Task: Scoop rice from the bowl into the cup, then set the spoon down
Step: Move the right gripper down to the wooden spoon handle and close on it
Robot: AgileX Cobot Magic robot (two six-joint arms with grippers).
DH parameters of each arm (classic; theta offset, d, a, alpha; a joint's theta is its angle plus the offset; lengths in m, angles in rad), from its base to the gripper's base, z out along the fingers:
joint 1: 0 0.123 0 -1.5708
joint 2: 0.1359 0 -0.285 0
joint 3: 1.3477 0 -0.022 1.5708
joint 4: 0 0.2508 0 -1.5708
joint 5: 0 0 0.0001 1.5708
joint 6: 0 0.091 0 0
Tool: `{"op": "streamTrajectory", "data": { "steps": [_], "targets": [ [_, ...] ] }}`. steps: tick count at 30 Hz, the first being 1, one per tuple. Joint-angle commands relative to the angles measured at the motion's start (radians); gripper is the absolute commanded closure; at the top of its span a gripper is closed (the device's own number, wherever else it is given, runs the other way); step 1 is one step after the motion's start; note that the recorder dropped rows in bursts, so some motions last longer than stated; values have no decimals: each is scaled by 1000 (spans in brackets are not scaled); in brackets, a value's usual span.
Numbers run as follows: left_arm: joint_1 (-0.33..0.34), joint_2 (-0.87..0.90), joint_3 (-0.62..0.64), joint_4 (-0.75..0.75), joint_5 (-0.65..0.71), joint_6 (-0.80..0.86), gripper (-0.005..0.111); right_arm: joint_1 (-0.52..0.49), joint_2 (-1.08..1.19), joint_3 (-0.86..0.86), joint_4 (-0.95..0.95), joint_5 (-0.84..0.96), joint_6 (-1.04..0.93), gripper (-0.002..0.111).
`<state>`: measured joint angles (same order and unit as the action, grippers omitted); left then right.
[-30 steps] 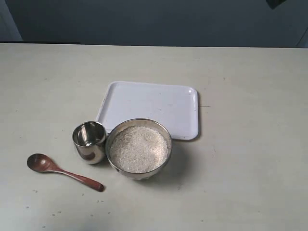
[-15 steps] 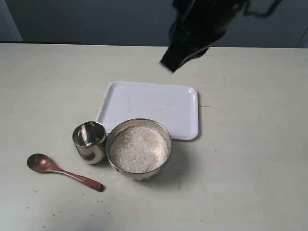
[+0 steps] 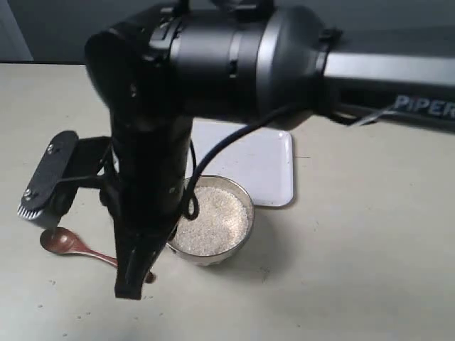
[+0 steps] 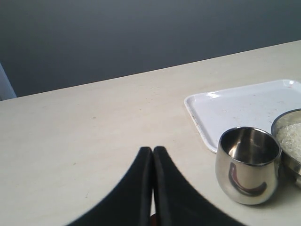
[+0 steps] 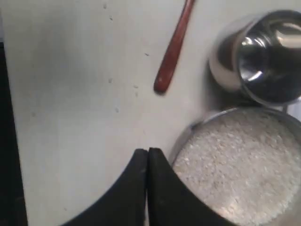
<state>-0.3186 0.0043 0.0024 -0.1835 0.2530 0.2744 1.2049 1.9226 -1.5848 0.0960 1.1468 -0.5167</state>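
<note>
In the exterior view the right arm (image 3: pixel 213 71) hides the cup (image 4: pixel 248 165) and part of the spoon (image 3: pixel 60 240).

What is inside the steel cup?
Both wrist views show only bare reflective steel inside the cup, no grains. The rim hides part of its floor; in the exterior view the right arm covers it.

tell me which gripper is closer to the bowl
Right. The right gripper hangs shut right beside the bowl; the left gripper sits beyond the cup from it.
</note>
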Motion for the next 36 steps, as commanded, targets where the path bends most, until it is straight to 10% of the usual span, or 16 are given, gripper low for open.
{"op": "streamTrajectory", "data": {
  "steps": [1,13,36],
  "targets": [
    [-5,-4,-2,2,-12,-3,106,53,16,-4,-8,-60,-3,108],
    [-5,-4,-2,2,-12,-3,106,82,123,-4,22,-216,-3,63],
    [-5,-4,-2,2,-12,-3,106,82,256,-4,-96,-248,-3,63]
  ]
}}
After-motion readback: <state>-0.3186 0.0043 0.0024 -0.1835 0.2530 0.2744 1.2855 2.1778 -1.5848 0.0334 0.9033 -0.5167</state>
